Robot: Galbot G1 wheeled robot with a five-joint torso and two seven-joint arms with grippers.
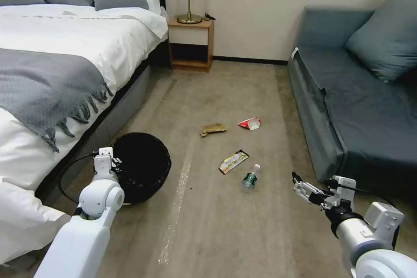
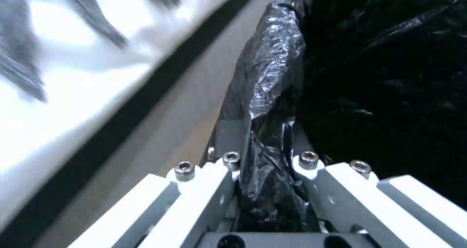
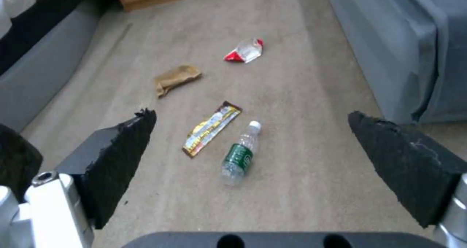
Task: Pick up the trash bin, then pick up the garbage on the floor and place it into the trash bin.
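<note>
Nearest the head camera, the left gripper [image 2: 262, 157] has its jaws clamped on the bag-covered rim of the trash bin [image 1: 143, 166], which sits beside the bed [image 1: 52, 74]. Across from the bin, the right gripper [image 1: 299, 186] hovers above the floor [image 1: 208, 226] with jaws spread wide. Between bin and right gripper lies the bottle [image 1: 250, 178]; just beyond it the snack wrapper [image 1: 233, 161], farther on the brown paper [image 1: 213, 129] and the red-white packet [image 1: 250, 123].
</note>
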